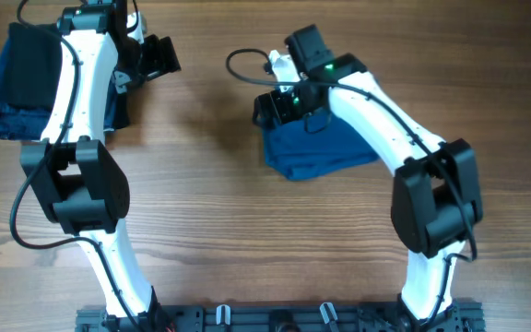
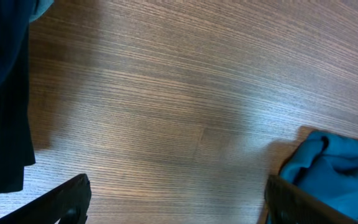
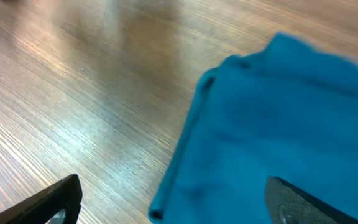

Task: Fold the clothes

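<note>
The clothes (image 1: 316, 157) are a medium-blue shirt lying as a folded bundle right of the table's centre. My right gripper (image 1: 277, 106) hangs over the bundle's far-left corner. In the right wrist view the shirt (image 3: 278, 118) fills the right half, and its folded edge runs down between the jaws. The right gripper (image 3: 174, 183) is open and holds nothing. My left gripper (image 1: 159, 57) is at the upper left, apart from the shirt. In its own view the left gripper (image 2: 178, 186) is open over bare wood, with blue cloth (image 2: 334, 165) at the lower right.
A stack of dark folded garments (image 1: 17, 83) lies at the far left under the left arm, and shows as dark cloth (image 2: 2, 93) along the left edge of the left wrist view. A wooden table (image 1: 210, 203) carries everything. A rail (image 1: 275, 318) runs along the front.
</note>
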You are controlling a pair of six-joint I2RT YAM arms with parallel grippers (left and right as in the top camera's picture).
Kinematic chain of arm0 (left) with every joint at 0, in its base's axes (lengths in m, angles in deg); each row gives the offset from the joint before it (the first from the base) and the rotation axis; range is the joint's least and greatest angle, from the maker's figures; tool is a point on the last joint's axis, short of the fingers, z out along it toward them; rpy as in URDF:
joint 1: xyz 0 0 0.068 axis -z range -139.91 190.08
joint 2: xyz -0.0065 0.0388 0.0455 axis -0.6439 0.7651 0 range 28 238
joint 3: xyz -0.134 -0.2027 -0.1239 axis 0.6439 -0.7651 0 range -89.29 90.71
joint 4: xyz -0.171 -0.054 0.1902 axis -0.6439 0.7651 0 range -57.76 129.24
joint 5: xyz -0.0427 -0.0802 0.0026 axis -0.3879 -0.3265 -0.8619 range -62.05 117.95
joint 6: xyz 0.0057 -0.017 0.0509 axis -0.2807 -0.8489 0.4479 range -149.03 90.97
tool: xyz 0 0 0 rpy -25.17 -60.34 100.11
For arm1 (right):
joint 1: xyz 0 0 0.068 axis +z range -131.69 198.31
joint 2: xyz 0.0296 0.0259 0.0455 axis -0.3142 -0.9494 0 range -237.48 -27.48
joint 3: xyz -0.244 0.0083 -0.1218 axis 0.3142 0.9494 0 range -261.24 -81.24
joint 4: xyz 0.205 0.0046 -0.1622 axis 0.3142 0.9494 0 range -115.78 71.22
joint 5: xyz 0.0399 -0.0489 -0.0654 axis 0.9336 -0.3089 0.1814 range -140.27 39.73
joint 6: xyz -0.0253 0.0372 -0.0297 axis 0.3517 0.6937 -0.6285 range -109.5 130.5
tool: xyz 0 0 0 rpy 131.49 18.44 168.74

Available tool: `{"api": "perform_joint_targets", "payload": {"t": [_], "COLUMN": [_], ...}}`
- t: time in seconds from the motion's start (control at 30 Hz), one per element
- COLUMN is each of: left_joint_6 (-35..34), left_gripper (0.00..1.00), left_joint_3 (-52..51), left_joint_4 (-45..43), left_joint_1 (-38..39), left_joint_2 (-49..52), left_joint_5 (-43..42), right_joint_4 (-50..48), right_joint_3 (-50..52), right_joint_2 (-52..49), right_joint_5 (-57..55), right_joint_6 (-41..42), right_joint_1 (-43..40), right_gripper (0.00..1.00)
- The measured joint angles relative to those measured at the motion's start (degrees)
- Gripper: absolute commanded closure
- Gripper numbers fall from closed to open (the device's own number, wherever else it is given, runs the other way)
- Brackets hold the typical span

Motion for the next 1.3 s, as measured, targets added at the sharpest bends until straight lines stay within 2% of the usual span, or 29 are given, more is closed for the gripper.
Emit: {"api": "perform_joint_targets", "payload": {"t": [0.03,0.07,0.13,0.17,0.2,0.27,0.37,0.43,0.5,0.67,0.73,0.9,1.0,1.03,1.1,1.17,1.2,1.3], "left_joint_6": [0.1,-0.2,-0.4,-0.4,-0.3,1.9,4.5,5.6,5.9,5.9,5.9,5.9,6.0,6.0,6.0,5.9,5.9,5.8], "left_gripper": [0.79,0.94,0.96,0.96,0.96,0.96,0.95,0.95,0.96,0.96,0.96,0.96,0.92,0.91,0.92,0.95,0.96,0.96], "left_joint_3": [0.0,0.0,0.0,0.0,0.0,0.0,0.0,0.0,0.0,0.0,0.2,0.4,0.7,0.7,1.1,2.9,3.6,1.2], "left_joint_4": [-0.2,-0.4,-1.5,-2.0,-3.0,-5.6,-8.9,-11.5,-12.2,-17.9,-19.4,-24.7,-25.0,-24.5,-22.4,-19.1,-16.2,-10.5], "left_joint_1": [0.0,0.1,0.8,1.6,3.5,8.5,16.0,20.9,22.8,23.7,23.4,23.5,23.4,23.3,22.9,22.9,22.9,23.4], "left_joint_2": [0.0,0.0,0.0,0.0,0.0,0.1,1.0,2.8,5.4,16.2,17.5,18.1,15.7,12.8,3.9,-2.9,-4.2,-1.8], "left_joint_5": [-0.7,-2.5,-7.4,-9.1,-12.3,-17.2,-20.1,-21.2,-21.4,-18.4,-19.5,-19.2,-16.9,-15.8,-14.9,-14.9,-14.9,-14.6], "right_joint_4": [1.0,3.4,7.2,9.0,11.8,15.5,12.9,6.6,-3.9,-21.7,-26.4,-25.2,-20.6,-20.6,-24.4,-30.2,-32.0,-38.4], "right_joint_3": [-0.3,-0.3,-1.1,-1.8,-2.3,-0.5,6.8,16.0,24.6,38.2,41.2,40.8,36.2,33.8,27.5,25.7,25.7,25.7], "right_joint_2": [2.1,4.5,9.9,11.8,13.5,13.3,13.2,12.6,12.3,12.6,14.0,14.3,15.0,16.0,19.9,21.4,20.9,13.4], "right_joint_5": [0.0,-0.5,-0.7,-0.7,-0.7,0.4,1.3,1.7,3.0,2.2,2.1,3.7,4.5,4.5,4.3,3.8,3.2,0.9], "right_joint_6": [-0.3,-0.6,0.0,0.2,0.6,0.5,-0.9,-2.1,-2.3,-2.5,-2.2,0.1,0.1,0.1,0.5,0.9,1.0,1.9], "right_joint_1": [-2.0,-4.1,-10.4,-14.1,-19.3,-24.5,-26.9,-28.1,-28.3,-28.3,-28.2,-28.2,-28.2,-28.2,-28.2,-28.2,-28.2,-28.2], "right_gripper": [0.13,0.26,0.59,0.90,0.96,0.96,0.96,0.96,0.96,0.95,0.96,0.96,0.93,0.94,0.96,0.95,0.88,0.80]}}
